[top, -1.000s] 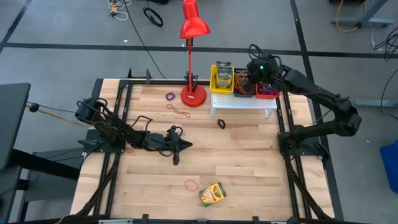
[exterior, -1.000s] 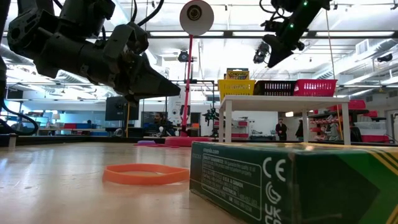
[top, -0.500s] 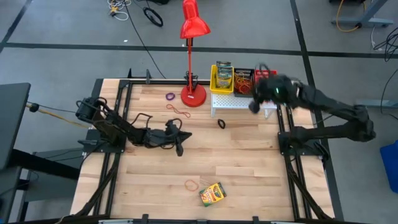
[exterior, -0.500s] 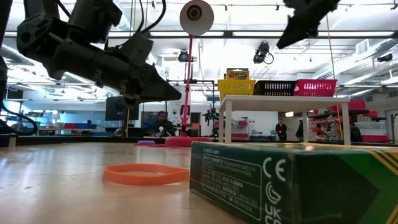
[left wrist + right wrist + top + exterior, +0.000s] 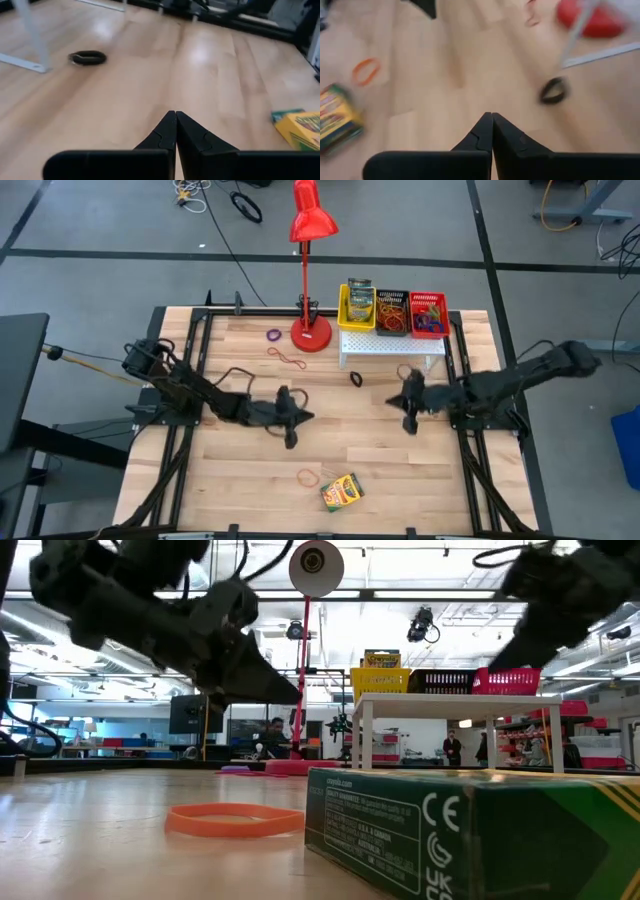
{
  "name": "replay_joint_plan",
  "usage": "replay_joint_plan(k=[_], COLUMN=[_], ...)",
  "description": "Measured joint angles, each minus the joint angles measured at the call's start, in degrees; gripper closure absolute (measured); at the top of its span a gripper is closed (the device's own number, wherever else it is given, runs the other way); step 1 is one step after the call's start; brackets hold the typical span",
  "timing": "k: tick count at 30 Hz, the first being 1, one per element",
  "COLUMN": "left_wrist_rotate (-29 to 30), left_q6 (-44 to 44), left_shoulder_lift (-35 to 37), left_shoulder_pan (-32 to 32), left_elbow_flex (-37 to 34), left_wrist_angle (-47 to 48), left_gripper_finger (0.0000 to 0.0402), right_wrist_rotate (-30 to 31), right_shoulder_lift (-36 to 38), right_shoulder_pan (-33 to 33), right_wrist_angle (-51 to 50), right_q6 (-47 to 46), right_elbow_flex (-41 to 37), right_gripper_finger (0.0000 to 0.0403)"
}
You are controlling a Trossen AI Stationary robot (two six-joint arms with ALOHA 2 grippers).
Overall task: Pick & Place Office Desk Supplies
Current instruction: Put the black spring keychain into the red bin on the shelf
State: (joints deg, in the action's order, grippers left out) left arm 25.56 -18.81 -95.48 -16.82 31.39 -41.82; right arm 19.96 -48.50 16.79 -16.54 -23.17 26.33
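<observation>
High view: left pincer [image 5: 291,432] and right pincer [image 5: 408,418] both pinched closed, empty, above the bench [image 5: 380,450], crayon box [image 5: 342,492] lying near.

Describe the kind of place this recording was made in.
Probably a robotics lab or workshop: a framed wooden table stands on grey concrete floor with loose cables, and the low view shows open shelving and ceiling strip lights behind.

Bare wood between both hands; red lamp [image 5: 311,240] and white stand [image 5: 392,346] block the far edge
</observation>
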Motion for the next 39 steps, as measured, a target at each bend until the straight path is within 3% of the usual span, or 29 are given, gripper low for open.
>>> replay_joint_plan(k=[4, 8, 10, 14, 19, 24, 32, 39], left_wrist_rotate=[2.1, 10.2, 11.3, 8.1, 4.2, 1.1, -4.9, -11.3], left_q6=[-0.1, -3.3, -7.1, -11.5, -7.8, -6.9, 0.0, 4.5], left_shoulder_lift=[-2.3, -0.9, 1.7, 7.6, 12.1, 12.2, 9.5, 7.0], left_shoulder_pan=[-4.4, -5.0, -2.0, 6.4, 16.8, 28.3, 43.4, 49.2], left_elbow_flex=[3.0, 5.6, 6.4, 6.2, 6.4, 6.2, 6.2, 6.2], left_wrist_angle=[1.5, 11.8, 19.4, 32.7, 43.3, 50.2, 46.3, 40.9], left_gripper_finger=[0.0393, 0.0390, 0.0394, 0.0396, 0.0381, 0.0348, 0.0286, 0.0257], right_wrist_rotate=[1.0, 5.5, 7.5, 8.6, 10.3, 10.7, 11.8, 13.3], right_shoulder_lift=[-4.7, -9.7, -12.1, -16.9, -22.3, -25.7, -26.9, -26.9], right_shoulder_pan=[7.7, 13.5, 15.3, 17.2, 18.1, 17.8, 17.4, 17.3], right_wrist_angle=[5.0, 8.4, 11.0, 18.5, 26.5, 30.8, 33.5, 34.3], right_q6=[-4.9, -7.0, -7.0, -6.8, -5.0, -4.5, -2.5, -3.3], right_elbow_flex=[-2.4, -2.5, -2.5, -2.5, -2.5, -2.4, -2.4, -2.4], right_gripper_finger=[0.0398, 0.0399, 0.0399, 0.0399, 0.0400, 0.0393, 0.0396, 0.0395])
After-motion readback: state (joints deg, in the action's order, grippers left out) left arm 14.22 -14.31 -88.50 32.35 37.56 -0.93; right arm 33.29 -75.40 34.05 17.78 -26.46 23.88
